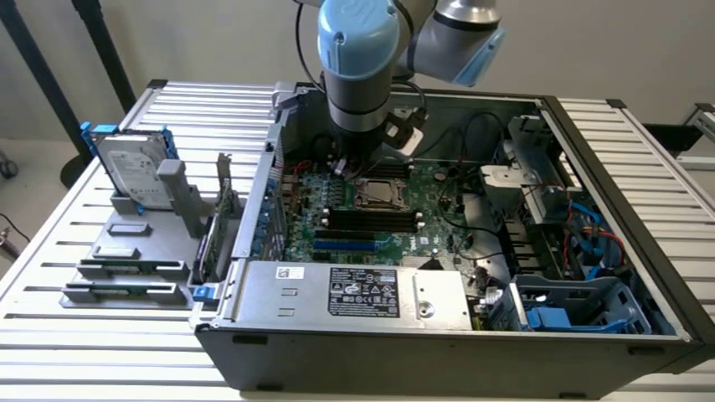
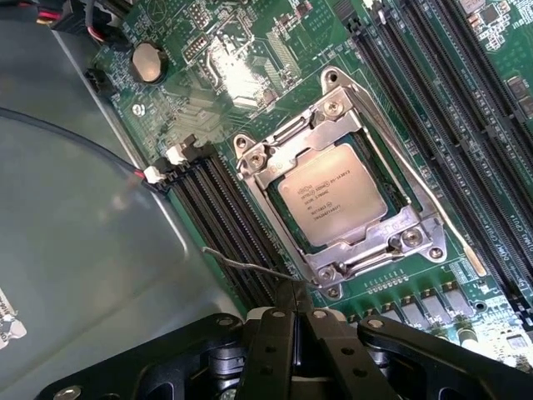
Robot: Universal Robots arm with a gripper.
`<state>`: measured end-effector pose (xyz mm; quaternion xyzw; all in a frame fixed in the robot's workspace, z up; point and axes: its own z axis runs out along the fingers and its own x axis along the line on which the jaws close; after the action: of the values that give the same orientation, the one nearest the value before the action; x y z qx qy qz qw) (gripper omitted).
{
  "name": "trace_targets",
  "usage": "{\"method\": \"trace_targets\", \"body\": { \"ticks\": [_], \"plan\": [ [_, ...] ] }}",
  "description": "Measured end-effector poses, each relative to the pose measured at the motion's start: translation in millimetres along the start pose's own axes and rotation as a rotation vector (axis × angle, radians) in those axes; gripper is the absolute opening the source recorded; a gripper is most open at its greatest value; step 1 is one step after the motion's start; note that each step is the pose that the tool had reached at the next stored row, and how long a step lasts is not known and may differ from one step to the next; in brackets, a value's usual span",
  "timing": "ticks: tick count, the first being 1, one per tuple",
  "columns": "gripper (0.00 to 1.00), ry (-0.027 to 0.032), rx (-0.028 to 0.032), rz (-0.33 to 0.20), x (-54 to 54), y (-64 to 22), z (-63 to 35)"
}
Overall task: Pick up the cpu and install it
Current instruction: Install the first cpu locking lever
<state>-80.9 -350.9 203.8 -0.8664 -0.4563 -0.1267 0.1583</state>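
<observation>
The cpu point(image 2: 333, 194) already sits in its socket on the motherboard point(image 2: 250, 75), silver lid up with its printing readable, framed by the metal retention bracket point(image 2: 371, 242). In the exterior view the chip point(image 1: 381, 192) lies near the middle of the open computer case point(image 1: 447, 343), directly beneath the arm.

The gripper point(image 2: 293, 321) is clenched with nothing between its fingers; the black fingertips point(image 2: 287, 296) meet just at the 7 o'clock corner of the socket, close to the thin wire lever point(image 2: 250, 265) that runs out toward 8 o'clock. A second long lever point(image 2: 416, 187) lies along the 3 o'clock side.

The risk, as I judge it, lies in how close the shut tips hang to that corner. A sideways slip could scrape the bracket, snag the wire lever, or nudge the chip off square, and any downward press on a skewed chip could bend the socket contacts. The dark memory slots point(image 2: 225, 208) at 9 o'clock could also be struck.
</observation>
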Motion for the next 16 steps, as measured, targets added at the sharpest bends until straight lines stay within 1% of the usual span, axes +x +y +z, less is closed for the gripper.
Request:
{"method": "trace_targets", "body": {
  "ticks": [3,5,9,12,16],
  "plan": [
    [0.11,0.0007,-0.0022,0.005,0.0,-0.3,1.3],
    [0.11,-0.0001,-0.0043,0.008,0.0,-0.5,2.7],
    [0.11,-0.0051,-0.0103,0.013,0.7,-1.6,5.5],
    [0.11,-0.0118,-0.0160,0.015,2.3,-2.7,7.1],
    [0.11,-0.0244,-0.0246,0.017,4.4,-4.3,8.7]
  ]
}}
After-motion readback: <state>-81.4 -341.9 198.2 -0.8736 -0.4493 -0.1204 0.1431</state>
